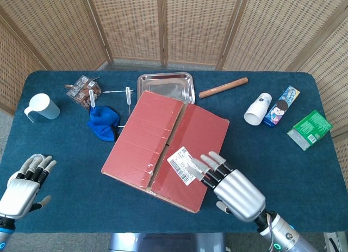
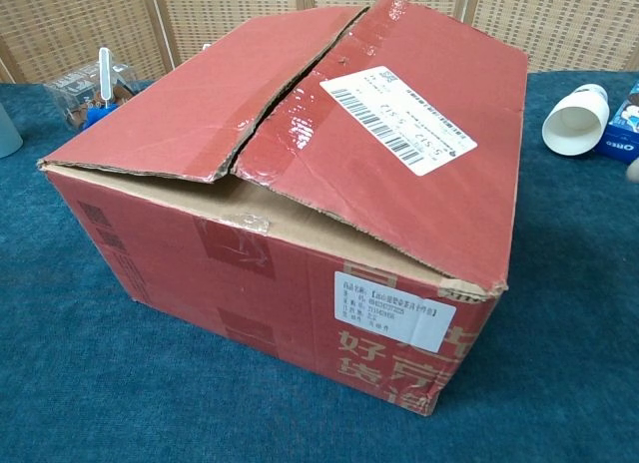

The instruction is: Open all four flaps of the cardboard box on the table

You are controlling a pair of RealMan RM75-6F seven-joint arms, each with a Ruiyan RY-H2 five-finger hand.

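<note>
A red cardboard box [image 1: 157,140] [image 2: 300,184] stands in the middle of the blue table, turned at an angle. Its two top flaps lie down, meeting at a torn seam, and a white shipping label [image 1: 182,165] sits on the right flap. My right hand [image 1: 231,187] hovers over the box's near right corner, fingers spread and holding nothing, fingertips close to the label. Open as well, my left hand [image 1: 24,184] stays at the table's near left edge, far from the box. Only a pale sliver at the right edge of the chest view may be a fingertip.
Behind the box lie a metal tray [image 1: 166,86] and a wooden rolling pin [image 1: 223,87]. A blue cloth [image 1: 103,121], a snack packet [image 1: 82,90] and a white mug [image 1: 42,107] are at the left. A paper cup [image 1: 258,108], a cookie box [image 1: 283,105] and a green carton [image 1: 309,129] are at the right.
</note>
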